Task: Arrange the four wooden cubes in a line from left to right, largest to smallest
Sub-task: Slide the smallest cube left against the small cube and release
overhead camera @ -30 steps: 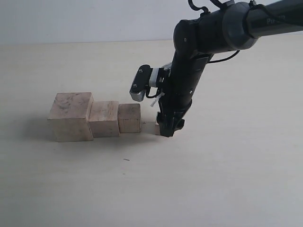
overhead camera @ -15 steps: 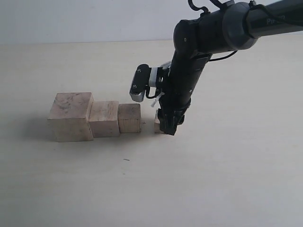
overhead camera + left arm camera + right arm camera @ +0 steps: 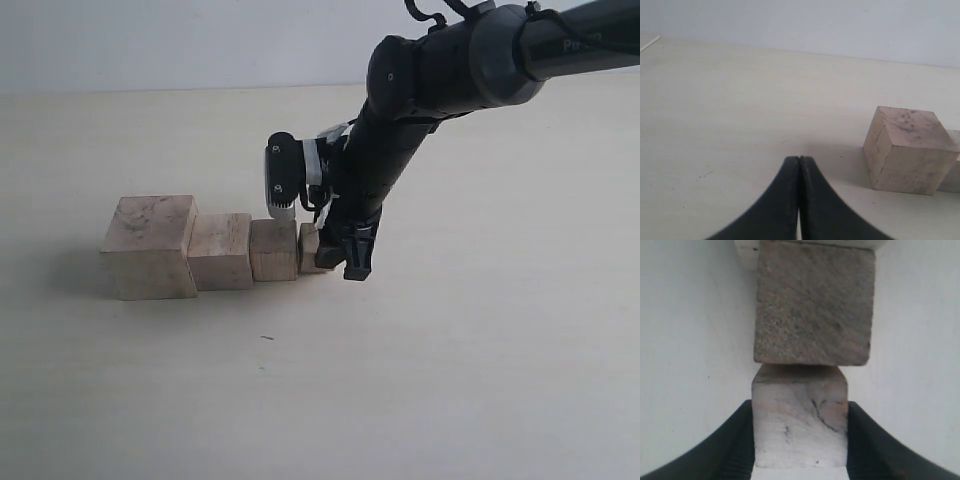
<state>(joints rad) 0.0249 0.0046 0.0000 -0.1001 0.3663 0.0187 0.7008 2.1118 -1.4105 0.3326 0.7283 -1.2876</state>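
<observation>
Exterior: row on table (image 3: pixel 450 380) — biggest cube (image 3: pixel 150 247), second cube (image 3: pixel 220 251), third cube (image 3: pixel 273 249), then smallest cube (image 3: pixel 309 248) touching it, clamped in right gripper (image 3: pixel 338 258).
Left wrist: left gripper (image 3: pixel 799 200) pinched together, empty — biggest cube nearby.
Right wrist: smallest cube between fingers (image 3: pixel 735 440), against third cube.

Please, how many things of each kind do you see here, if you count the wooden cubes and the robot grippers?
Wooden cubes: 4 (largest cube, second cube, third cube, smallest cube)
Grippers: 2 (left gripper, right gripper)
Total: 6
</observation>
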